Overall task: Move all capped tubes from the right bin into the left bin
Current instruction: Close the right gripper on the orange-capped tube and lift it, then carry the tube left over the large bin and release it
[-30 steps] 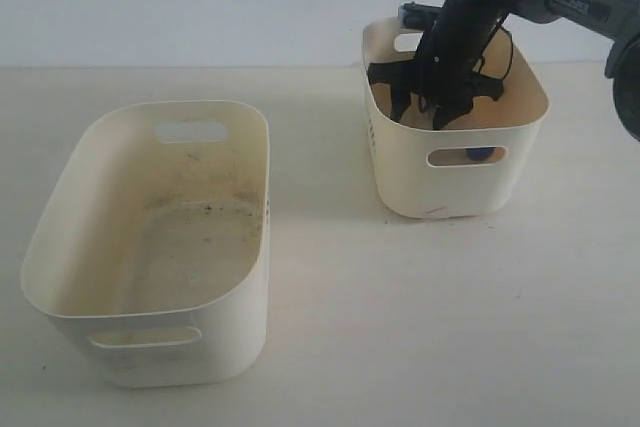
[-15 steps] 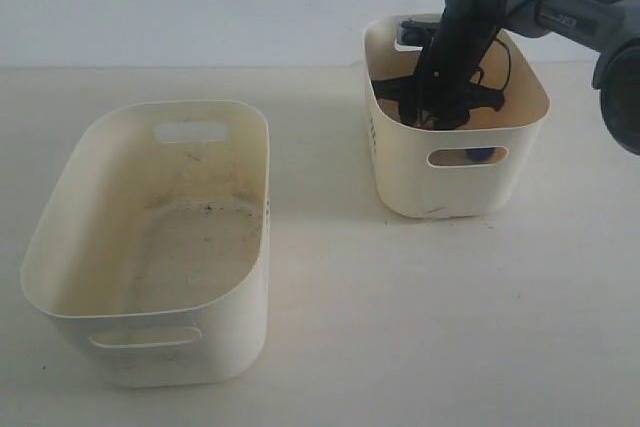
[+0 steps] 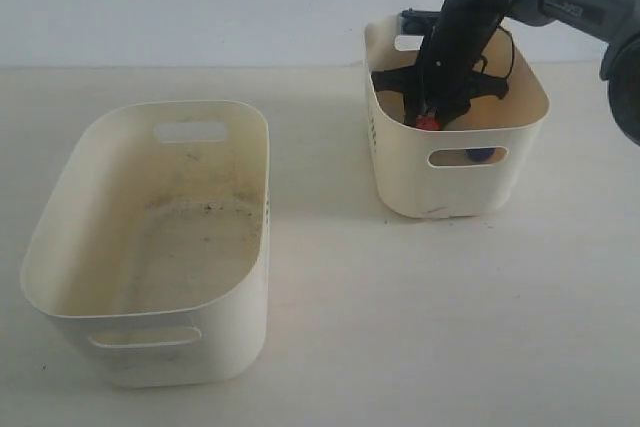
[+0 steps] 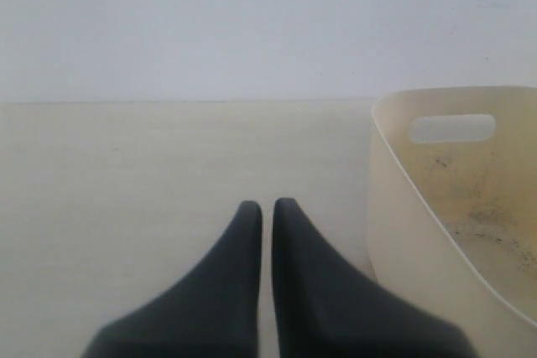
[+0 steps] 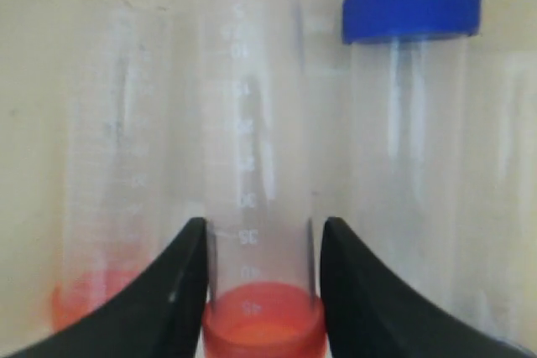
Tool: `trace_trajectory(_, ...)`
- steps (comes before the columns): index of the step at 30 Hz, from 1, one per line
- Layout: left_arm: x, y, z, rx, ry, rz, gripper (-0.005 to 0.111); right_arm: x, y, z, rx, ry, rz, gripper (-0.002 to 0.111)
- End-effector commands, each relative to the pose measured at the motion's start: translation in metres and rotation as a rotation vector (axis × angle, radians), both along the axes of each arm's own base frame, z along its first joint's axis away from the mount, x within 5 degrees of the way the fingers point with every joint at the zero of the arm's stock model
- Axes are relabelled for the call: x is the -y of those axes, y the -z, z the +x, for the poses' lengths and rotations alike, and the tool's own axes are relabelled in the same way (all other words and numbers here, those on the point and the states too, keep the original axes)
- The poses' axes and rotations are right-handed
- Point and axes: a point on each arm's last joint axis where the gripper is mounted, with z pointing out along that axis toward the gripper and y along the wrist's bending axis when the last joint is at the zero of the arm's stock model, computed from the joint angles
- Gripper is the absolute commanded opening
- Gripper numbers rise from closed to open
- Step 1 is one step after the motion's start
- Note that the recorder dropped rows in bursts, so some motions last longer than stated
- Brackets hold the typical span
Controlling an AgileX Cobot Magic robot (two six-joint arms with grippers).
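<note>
The right arm (image 3: 470, 7) is reaching down into the right bin (image 3: 400, 187), which is sitting near the far right corner of the tabletop (image 3: 400, 327). Its fingers (image 5: 180, 278) are pinching an orange-capped tube (image 5: 260, 123), one finger pressing on each side of the clear body right next to the cap. In the exterior view the orange cap (image 3: 428, 122) is showing at the tips of the fingers, inside the bin and just below its front rim. Whether the tube is touching the bin floor cannot be told.

A blue-capped tube (image 5: 411, 123) is lying just beside the pinched one. The two are not touching, and their caps are pointing opposite ways. On the pinched tube's other side a faint shape (image 5: 92, 207), clear with an orange tint at one end, is showing. Whether it is another tube or a reflection cannot be told. A blue cap (image 3: 481, 155) is also showing through the slot handle in the right bin's front wall.

The left bin (image 3: 255, 277) is sitting toward the near left corner of the tabletop, well apart from the right bin. Dark dirt is speckling its floor.

The left fingers (image 4: 243, 241) are pressed together. They are hanging over bare tabletop just beside the left bin's outer wall, on its long left side, and not touching it.
</note>
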Motion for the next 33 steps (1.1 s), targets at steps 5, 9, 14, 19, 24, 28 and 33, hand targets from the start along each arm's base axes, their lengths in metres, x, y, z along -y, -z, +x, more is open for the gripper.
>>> trace_trajectory(5, 0.000, -0.003, 0.000, 0.022, -0.001, -0.004, 0.004, 0.006, -0.087, -0.015, 0.133, -0.071, 0.004, 0.000)
trace_trajectory(9, 0.000, -0.003, 0.000, 0.022, -0.001, -0.004, 0.004, 0.009, -0.117, -0.027, 0.158, -0.091, 0.004, 0.000)
trace_trajectory(14, 0.000, -0.003, 0.000, 0.022, -0.001, -0.004, 0.004, 0.006, -0.188, -0.058, 0.286, -0.135, 0.043, 0.000)
trace_trajectory(19, 0.000, -0.003, 0.000, 0.022, -0.001, -0.004, 0.004, -0.030, -0.239, -0.104, 0.375, -0.286, 0.130, 0.000)
trace_trajectory(24, 0.000, -0.003, 0.000, 0.022, -0.001, -0.004, 0.004, -0.082, -0.228, -0.165, 0.316, -0.438, 0.159, 0.000)
trace_trajectory(28, 0.000, -0.003, 0.000, 0.022, -0.001, -0.004, 0.004, -0.131, -0.183, -0.225, 0.287, -0.573, 0.250, 0.000)
trace_trajectory(33, 0.000, -0.003, 0.000, 0.022, -0.001, -0.004, 0.004, -0.168, -0.143, -0.261, 0.249, -0.648, 0.264, 0.001)
